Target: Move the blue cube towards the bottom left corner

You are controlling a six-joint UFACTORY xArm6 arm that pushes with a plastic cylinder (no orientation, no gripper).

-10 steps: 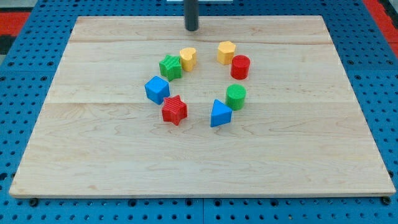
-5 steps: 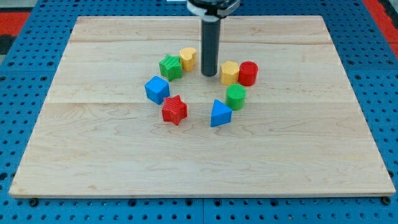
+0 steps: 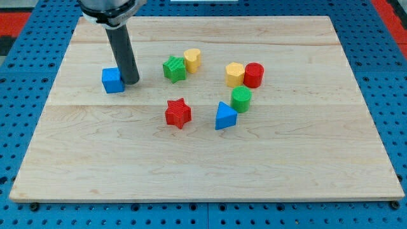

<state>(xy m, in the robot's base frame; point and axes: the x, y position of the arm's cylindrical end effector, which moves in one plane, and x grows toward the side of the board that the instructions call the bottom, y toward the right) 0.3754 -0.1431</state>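
Wooden board [image 3: 203,165]: your blue cube [image 3: 112,81] sits near view's left edge, my tip [image 3: 130,81] touching its right side; no fingers, just rod. Bare wood toward bottom left.

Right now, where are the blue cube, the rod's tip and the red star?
blue cube [image 3: 112,81], camera view, middle of its visible face.
my tip [image 3: 131,82], camera view, very end of the rod, against the cube's right side.
red star [image 3: 178,113], camera view, centre of its top.
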